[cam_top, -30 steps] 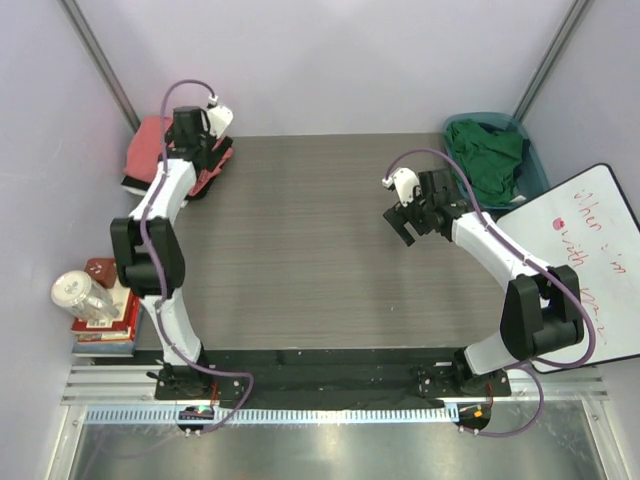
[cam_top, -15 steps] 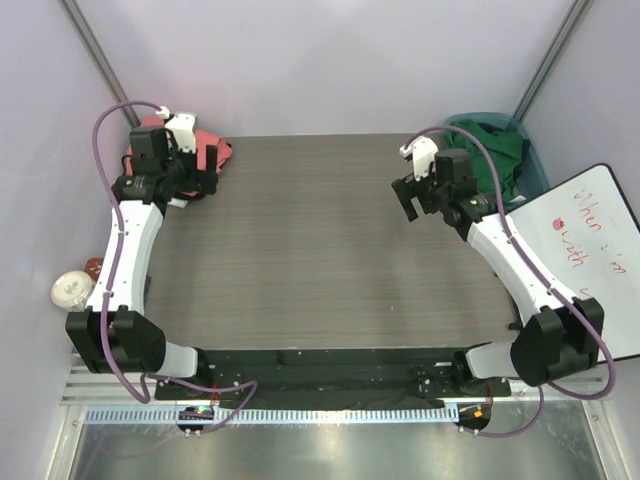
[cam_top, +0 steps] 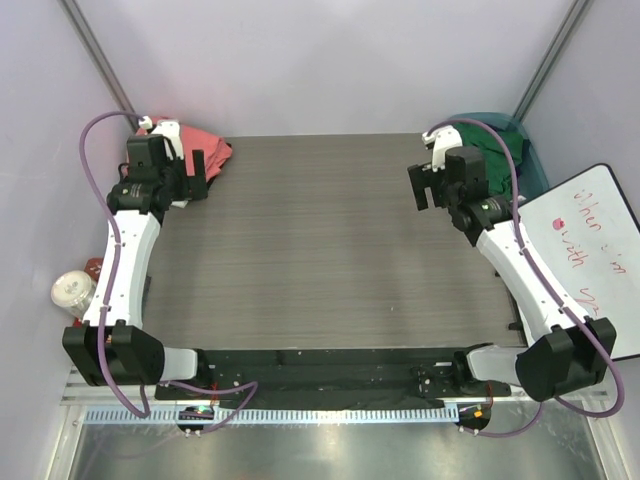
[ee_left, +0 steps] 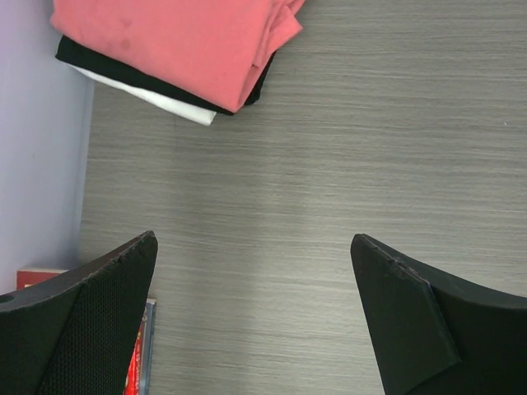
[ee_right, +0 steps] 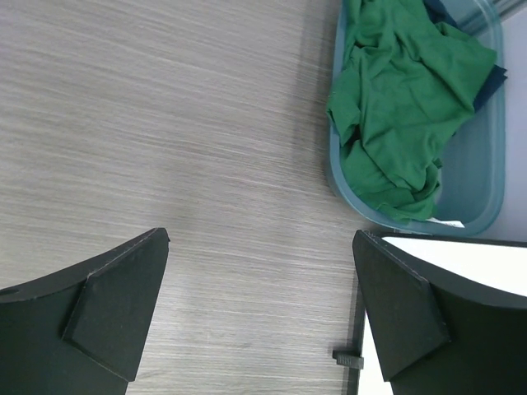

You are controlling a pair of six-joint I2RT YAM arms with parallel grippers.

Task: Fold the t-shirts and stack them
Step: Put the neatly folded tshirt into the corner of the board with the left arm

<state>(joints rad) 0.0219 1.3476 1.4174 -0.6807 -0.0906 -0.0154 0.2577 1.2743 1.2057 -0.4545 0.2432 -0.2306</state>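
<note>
A folded coral-pink t-shirt lies on top of a black t-shirt at the table's far left corner, with a white layer under them. The pink one fills the top of the left wrist view. My left gripper hovers just in front of the stack, open and empty. A crumpled dark green t-shirt lies in the teal basket at the far right; it also shows in the right wrist view. My right gripper is open and empty over bare table, left of the basket.
A whiteboard leans at the right edge, just in front of the basket. A jar and books sit off the table's left side. The side walls stand close to both arms.
My left gripper has drawn back off the pink and black stack, its arm swinging out to the left. My right gripper has moved farther back and right, toward the basket.
</note>
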